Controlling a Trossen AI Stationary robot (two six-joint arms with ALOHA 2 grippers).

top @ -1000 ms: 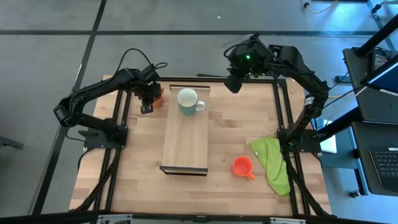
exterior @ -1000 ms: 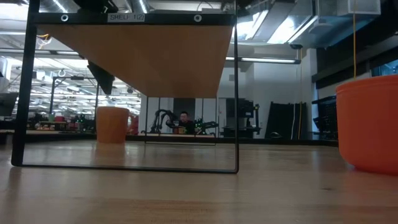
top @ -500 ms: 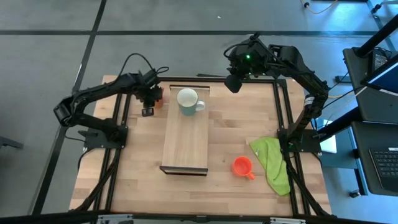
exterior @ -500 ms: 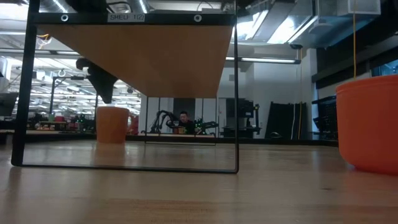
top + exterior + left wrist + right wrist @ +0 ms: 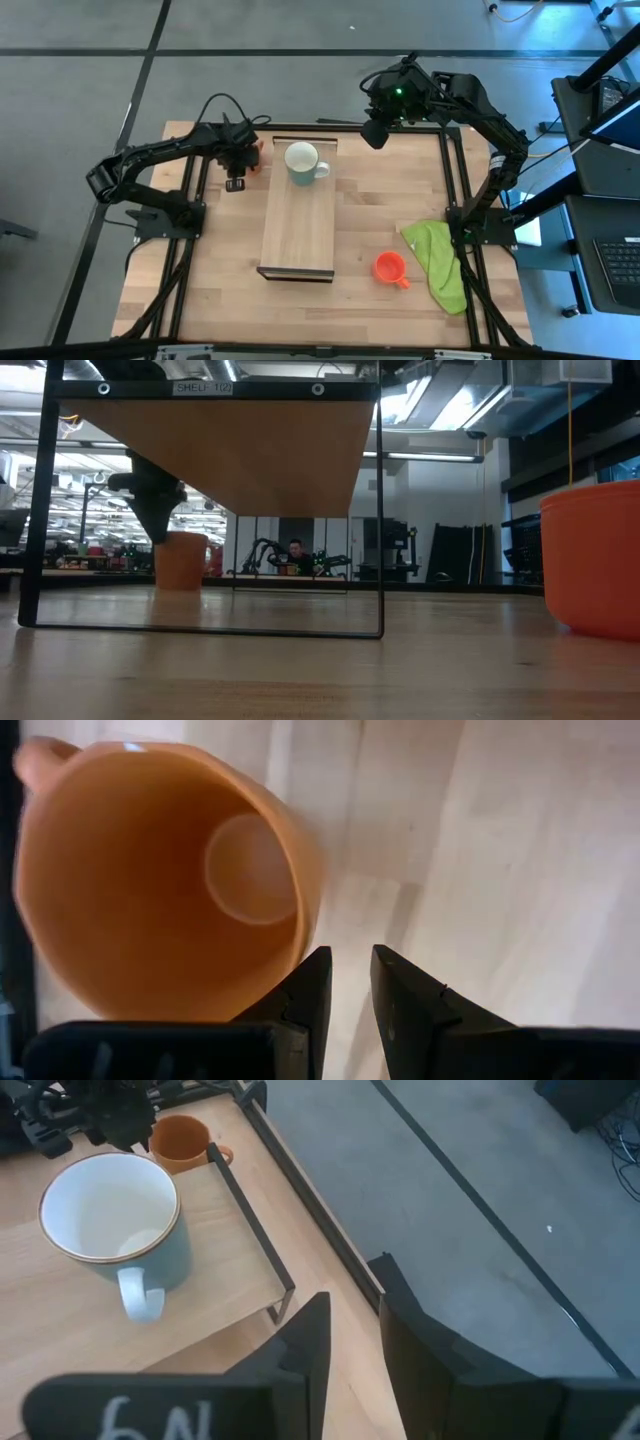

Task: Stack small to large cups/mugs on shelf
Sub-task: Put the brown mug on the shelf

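Your table (image 5: 400, 200) carries shelf (image 5: 298, 225) at centre with grey mug (image 5: 303, 162) on its 12 o'clock end; brown mug (image 5: 253, 157) at 11, red cup (image 5: 389, 267) and green cloth (image 5: 440, 258) at 4.

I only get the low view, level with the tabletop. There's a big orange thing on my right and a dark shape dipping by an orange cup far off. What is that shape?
Observer: It's the left gripper, hanging just beside the brownish-orange mug, not around it.
Operator: Is it grabbing the mug?
Observer: No. In the left wrist view its fingers are nearly together, outside the mug's wall.
Operator: Anything on the shelf above me?
Observer: Yes, the pale mug stands at the far end of the shelf.
Operator: And the big orange thing?
Observer: The small orange-red mug, on the table beside a green cloth.
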